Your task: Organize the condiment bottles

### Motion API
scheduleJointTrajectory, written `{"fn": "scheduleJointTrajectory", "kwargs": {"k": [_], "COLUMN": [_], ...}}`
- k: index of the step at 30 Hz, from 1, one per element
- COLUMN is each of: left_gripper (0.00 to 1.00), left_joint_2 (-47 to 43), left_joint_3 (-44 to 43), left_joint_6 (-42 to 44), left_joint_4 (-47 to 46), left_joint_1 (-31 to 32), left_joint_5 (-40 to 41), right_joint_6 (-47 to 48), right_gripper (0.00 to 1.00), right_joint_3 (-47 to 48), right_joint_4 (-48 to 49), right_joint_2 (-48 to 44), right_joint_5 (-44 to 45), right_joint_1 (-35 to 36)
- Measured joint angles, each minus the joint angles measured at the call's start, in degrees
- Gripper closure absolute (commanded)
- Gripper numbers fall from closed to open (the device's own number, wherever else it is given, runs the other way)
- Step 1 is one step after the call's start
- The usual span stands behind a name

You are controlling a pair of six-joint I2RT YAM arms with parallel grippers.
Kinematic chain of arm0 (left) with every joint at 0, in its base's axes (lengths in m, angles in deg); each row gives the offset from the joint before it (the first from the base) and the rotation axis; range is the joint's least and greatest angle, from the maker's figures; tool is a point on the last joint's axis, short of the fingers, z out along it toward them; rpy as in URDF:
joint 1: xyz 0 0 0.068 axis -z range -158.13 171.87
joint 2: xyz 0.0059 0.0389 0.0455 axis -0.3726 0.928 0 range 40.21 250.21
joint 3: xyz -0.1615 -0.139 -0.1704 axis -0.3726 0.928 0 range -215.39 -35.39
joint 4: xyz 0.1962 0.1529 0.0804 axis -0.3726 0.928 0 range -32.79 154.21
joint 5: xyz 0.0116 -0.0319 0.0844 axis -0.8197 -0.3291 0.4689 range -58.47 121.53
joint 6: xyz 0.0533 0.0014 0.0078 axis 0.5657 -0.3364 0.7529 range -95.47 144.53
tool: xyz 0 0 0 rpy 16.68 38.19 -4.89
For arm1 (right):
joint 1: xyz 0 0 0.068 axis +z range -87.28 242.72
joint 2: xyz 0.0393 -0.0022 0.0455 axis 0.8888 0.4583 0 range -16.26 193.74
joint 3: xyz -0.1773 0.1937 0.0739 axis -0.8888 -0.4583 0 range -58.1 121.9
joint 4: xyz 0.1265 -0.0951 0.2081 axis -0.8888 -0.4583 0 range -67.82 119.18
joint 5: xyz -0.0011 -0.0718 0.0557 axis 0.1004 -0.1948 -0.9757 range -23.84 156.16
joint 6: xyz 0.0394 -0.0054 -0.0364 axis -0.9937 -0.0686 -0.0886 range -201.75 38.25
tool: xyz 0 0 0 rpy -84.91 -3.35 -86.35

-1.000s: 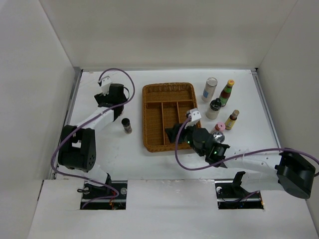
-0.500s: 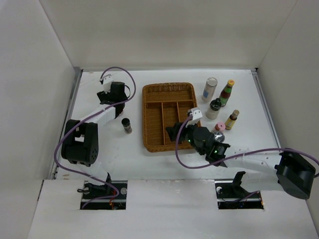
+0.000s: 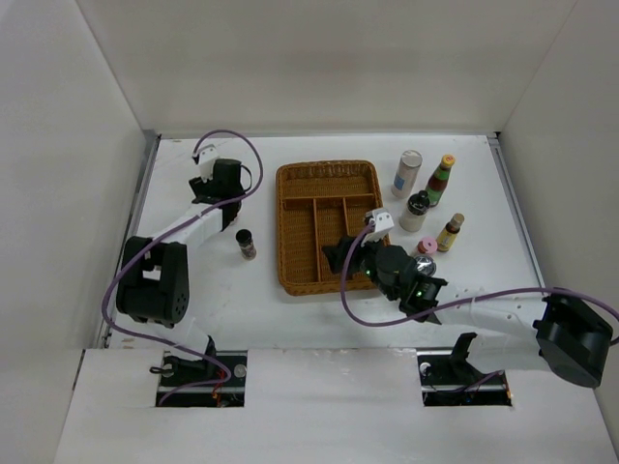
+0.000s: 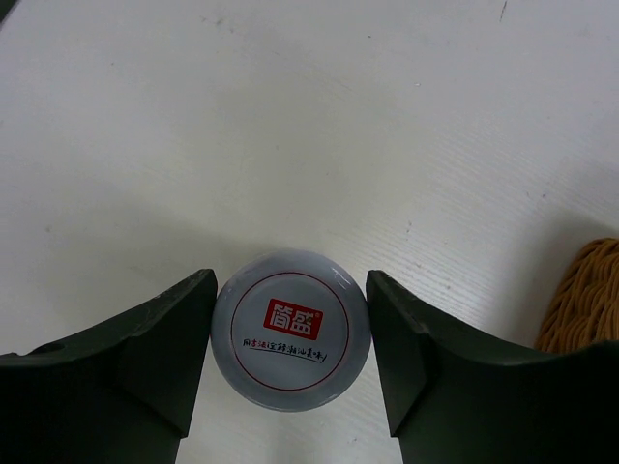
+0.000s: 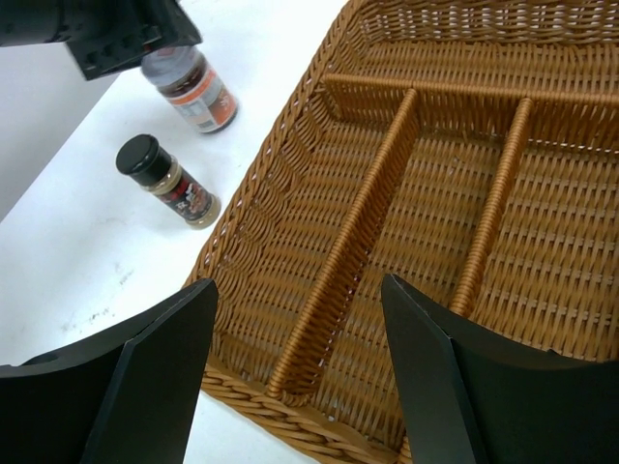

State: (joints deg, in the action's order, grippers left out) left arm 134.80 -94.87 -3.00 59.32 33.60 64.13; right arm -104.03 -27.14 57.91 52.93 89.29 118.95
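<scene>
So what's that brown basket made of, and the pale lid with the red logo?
The basket looks like woven wicker or rattan, matte brown: strands run over and under each other in the walls and dividers. The lid is smooth and pale grey with a printed red logo and a faint sheen; likely plastic, though painted metal would look the same.

We see the wicker tray [image 5: 455,174] as woven brown cane, rough and ribbed. The table [image 4: 290,116], in the upper half of the left wrist view, looks like white-painted wood, matt with faint grain. The jar [image 4: 290,329] has a smooth, pale grey lid, lightly glossy, with a printed label. The left gripper [image 4: 290,278] has fingers [image 4: 145,358] of dark matt plastic. At upper left of the right wrist view, the small bottle [image 5: 166,182] carries a shiny black cap.
</scene>
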Motion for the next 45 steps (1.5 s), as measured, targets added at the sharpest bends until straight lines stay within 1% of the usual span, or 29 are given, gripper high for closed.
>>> {"fn": "scheduleJointTrajectory", "kwargs": {"k": [4,6,9,14,20,23,26,30,32,34,37,39,40,41,45], "left_gripper": [0.69,0.69,0.69,0.69,0.70,0.70,0.70,0.71,0.70,0.62,0.41,0.27,0.21,0.16,0.05], "left_joint_2": [-4.42,-5.64,-5.07,0.57,12.96,18.64,22.18,23.32,23.30,23.28,23.15,22.82,22.51,22.08,17.75], "left_joint_3": [-0.74,-4.37,-12.31,-24.87,-33.42,-34.69,-34.69,-33.86,-33.03,-31.39,-29.16,-27.98,-27.28,-26.27,-20.33], "left_joint_6": [0.15,0.61,1.11,1.42,1.55,1.55,1.64,1.66,1.66,1.70,1.68,1.81,2.05,2.19,2.64], "left_joint_4": [3.02,5.29,5.86,2.84,1.44,1.73,3.50,4.94,3.65,2.01,-1.05,-2.67,-3.26,-3.78,-6.49], "left_joint_1": [1.03,2.34,5.77,11.58,15.47,16.22,16.44,16.26,16.26,16.20,16.15,16.17,16.20,16.24,16.98], "left_joint_5": [0.15,0.13,-0.52,-2.67,-5.66,-7.39,-8.15,-8.70,-8.57,-8.26,-7.45,-7.34,-7.06,-6.75,-5.84], "right_joint_6": [-0.02,-0.22,-0.66,-1.73,-2.84,-3.10,-3.28,-3.50,-3.58,-3.72,-3.82,-3.96,-4.00,-4.13,-4.35], "right_gripper": [0.25,0.25,0.25,0.25,0.25,0.24,0.24,0.24,0.22,0.19,0.14,0.13,0.13,0.13,0.15], "right_joint_3": [-0.17,-0.85,-2.16,-3.67,-4.87,-4.96,-5.49,-5.97,-6.01,-6.08,-6.08,-6.05,-6.05,-5.90,-3.39], "right_joint_4": [0.07,0.37,0.42,0.42,0.42,0.44,0.44,0.35,0.35,0.35,0.26,-0.98,-2.29,-4.39,-12.76], "right_joint_2": [-0.98,-2.27,-4.24,-6.99,-9.11,-9.14,-9.18,-9.18,-9.18,-9.18,-9.22,-10.10,-11.13,-12.72,-19.96], "right_joint_5": [-0.07,-0.22,-0.26,-0.26,-0.28,-0.33,-0.46,-0.63,-0.68,-0.66,-0.68,-0.70,-0.66,-0.46,2.82], "right_joint_1": [-1.07,-2.34,-4.87,-8.87,-11.63,-12.35,-12.92,-13.66,-13.97,-14.23,-14.67,-15.41,-15.89,-16.57,-17.68]}}
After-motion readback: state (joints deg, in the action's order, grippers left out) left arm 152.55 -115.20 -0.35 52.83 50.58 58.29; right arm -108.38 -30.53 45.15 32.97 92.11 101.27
